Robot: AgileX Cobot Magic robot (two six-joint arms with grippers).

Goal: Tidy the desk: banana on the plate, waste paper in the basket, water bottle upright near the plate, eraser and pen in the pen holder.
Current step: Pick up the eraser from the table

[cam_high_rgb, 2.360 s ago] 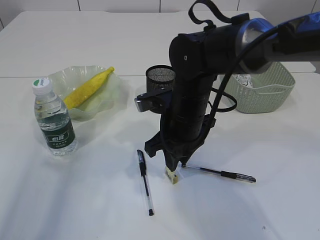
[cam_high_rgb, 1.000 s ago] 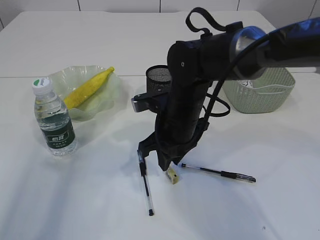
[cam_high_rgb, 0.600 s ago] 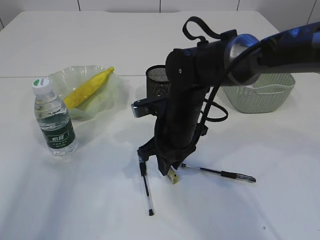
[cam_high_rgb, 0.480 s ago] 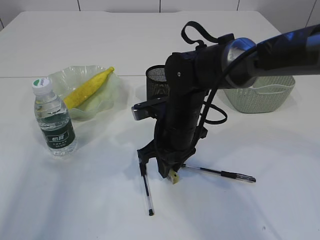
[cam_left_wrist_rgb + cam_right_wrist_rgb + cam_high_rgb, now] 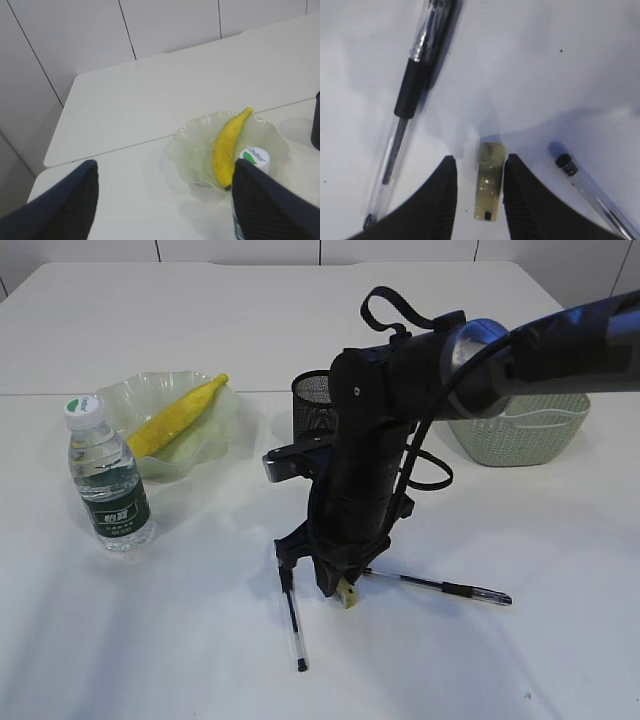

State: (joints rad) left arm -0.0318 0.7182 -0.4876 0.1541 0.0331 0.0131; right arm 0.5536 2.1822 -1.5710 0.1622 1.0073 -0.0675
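A: What was seen along the large plain white tabletop point(image 5: 180, 640), from the left?

B: A small clear plastic bottle point(image 5: 107, 477) with a dark green label and white cap was found upright just beside a translucent pale-green wavy dish point(image 5: 225, 430), in which a ripe yellow banana point(image 5: 177, 416) was laid. A clear ballpoint pen point(image 5: 292, 615) with a black grip was seen next.

A: And the grippers?

B: The left gripper point(image 5: 165, 200) was held wide apart, with nothing between its fingers. The right gripper point(image 5: 479, 192) was partly closed around a tiny cream-yellowish smudged block point(image 5: 489, 181), which lay on the tabletop.

A: Further right?

B: A black wire-mesh cup point(image 5: 311, 400) was partly hidden behind the arm; a second pen point(image 5: 440, 588) and a sage-green perforated basket point(image 5: 520, 435) were noted.
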